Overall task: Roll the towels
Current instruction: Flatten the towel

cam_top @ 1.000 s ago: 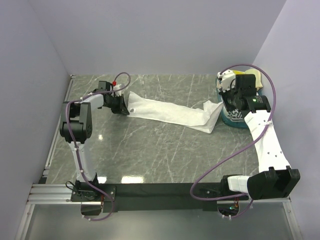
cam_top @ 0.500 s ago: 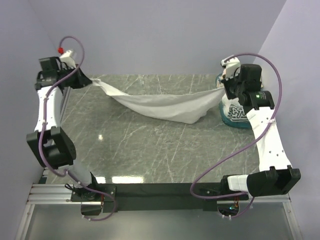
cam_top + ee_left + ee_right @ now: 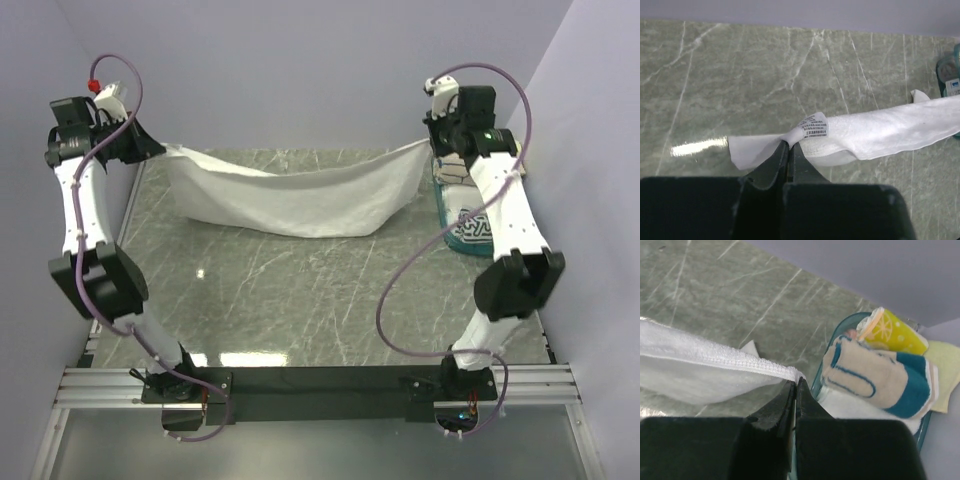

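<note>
From above, the white towel (image 3: 290, 200) hangs as a sagging band between the two raised arms. Its corners are held high at the far left and far right, and its lowest fold drops toward the counter (image 3: 300, 300); whether it touches the stone cannot be told from there. The wrist views show the grips, which are too small to read in the top view. The left end effector (image 3: 789, 149) is pinched tight on a bunched corner, with a printed label (image 3: 814, 126) standing up just past the fingertips. The right end effector (image 3: 795, 386) is clamped on the opposite corner, right at a stitched hem. The right wrist view looks into the teal tub (image 3: 821, 362) just beside that corner. A beige rolled towel (image 3: 875, 377) with teal edging and stitching lies across the tub, a yellow roll (image 3: 895, 330) with a white print sits behind it, and a pale yellow cloth (image 3: 946, 360) lies further right. In the top view the right arm crosses in front of the tub and hides much of it. The towel is soft and creased. The counter is glossy grey-green marble with white veins, and plain lilac walls (image 3: 320, 70) close three sides.
</note>
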Action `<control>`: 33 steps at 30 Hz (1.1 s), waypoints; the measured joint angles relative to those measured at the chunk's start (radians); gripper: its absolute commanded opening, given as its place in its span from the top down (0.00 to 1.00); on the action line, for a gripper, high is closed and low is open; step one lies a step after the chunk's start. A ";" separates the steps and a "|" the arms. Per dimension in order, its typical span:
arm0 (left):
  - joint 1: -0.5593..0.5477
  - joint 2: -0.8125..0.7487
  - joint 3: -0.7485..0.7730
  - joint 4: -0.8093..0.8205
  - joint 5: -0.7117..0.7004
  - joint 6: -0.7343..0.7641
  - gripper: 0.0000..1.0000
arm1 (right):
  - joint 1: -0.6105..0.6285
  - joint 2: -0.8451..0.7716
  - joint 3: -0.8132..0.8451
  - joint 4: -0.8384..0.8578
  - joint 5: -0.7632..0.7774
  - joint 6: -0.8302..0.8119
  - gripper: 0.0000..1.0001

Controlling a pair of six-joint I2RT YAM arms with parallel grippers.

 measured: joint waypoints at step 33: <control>0.147 0.000 -0.539 -0.142 -0.040 0.499 1.00 | 0.145 -0.311 -0.782 0.218 0.058 -0.130 1.00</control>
